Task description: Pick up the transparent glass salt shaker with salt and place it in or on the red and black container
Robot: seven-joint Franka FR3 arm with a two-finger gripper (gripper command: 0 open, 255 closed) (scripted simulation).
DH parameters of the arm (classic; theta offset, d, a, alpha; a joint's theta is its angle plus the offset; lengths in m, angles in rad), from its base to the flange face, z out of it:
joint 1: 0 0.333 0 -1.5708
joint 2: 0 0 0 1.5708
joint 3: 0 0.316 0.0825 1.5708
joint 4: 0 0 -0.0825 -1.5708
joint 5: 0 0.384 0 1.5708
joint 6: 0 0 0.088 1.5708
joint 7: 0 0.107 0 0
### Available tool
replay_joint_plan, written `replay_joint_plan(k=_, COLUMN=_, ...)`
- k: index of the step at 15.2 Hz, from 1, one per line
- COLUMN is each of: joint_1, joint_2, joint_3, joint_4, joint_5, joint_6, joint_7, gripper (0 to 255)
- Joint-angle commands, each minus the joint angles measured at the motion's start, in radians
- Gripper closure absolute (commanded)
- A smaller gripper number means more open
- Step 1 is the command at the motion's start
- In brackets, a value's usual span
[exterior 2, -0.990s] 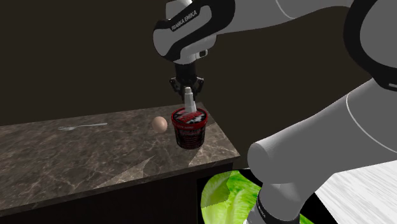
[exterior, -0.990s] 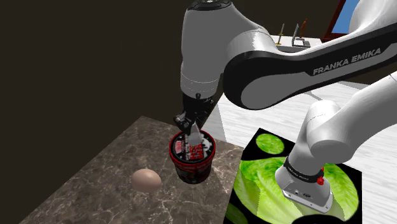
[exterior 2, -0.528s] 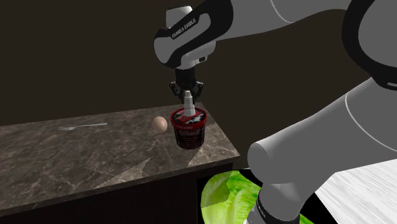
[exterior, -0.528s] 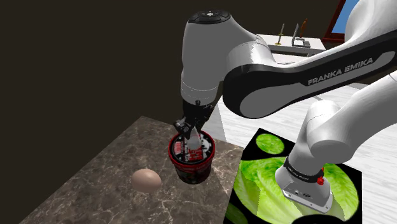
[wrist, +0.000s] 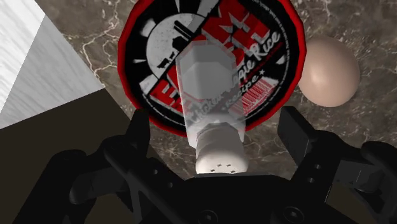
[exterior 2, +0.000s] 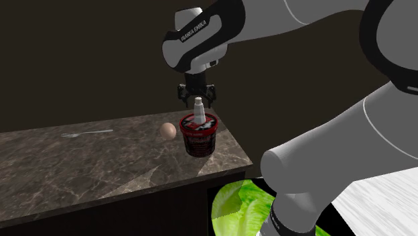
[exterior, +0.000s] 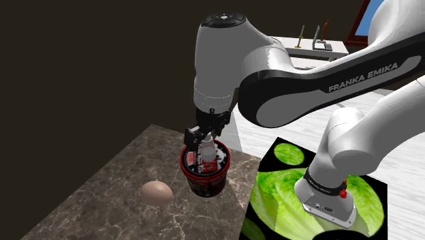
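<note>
The salt shaker [exterior: 208,148], pale with a white cap, stands upright on the lid of the red and black container [exterior: 206,175] near the marble counter's edge. My gripper [exterior: 206,136] hangs right above it, open, one finger on either side of the shaker's top. In the second exterior view the shaker [exterior 2: 198,108] rises from the container [exterior 2: 199,139] between the spread fingers of the gripper [exterior 2: 196,94]. Seen from the wrist, the shaker [wrist: 213,102] stands on the printed lid [wrist: 261,28], and the gripper [wrist: 217,125] does not touch it.
A tan egg [exterior: 156,193] lies on the marble counter [exterior: 95,204] close to the container, also seen as the egg [wrist: 329,71]. A pale utensil [exterior 2: 87,133] lies farther back. My stand [exterior: 286,198], textured with lettuce, borders the counter's edge.
The fingers have spread apart and let go of the shaker, which now stands on the container lid. The hand has barely moved.
</note>
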Motion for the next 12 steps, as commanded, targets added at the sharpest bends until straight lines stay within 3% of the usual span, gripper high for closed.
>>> replay_joint_plan(k=1, joint_1=0.000, joint_2=0.001, joint_3=0.001, joint_4=-0.001, joint_5=0.000, joint_6=0.001, joint_7=0.000, gripper=0)
replay_joint_plan(k=5, joint_1=0.009, joint_2=-0.038, joint_3=-0.019, joint_4=0.097, joint_5=0.004, joint_6=-0.134, joint_7=-0.007, gripper=0)
replay_joint_plan(k=12, joint_1=0.009, joint_2=-0.038, joint_3=-0.019, joint_4=0.097, joint_5=0.004, joint_6=-0.134, joint_7=-0.007, gripper=0)
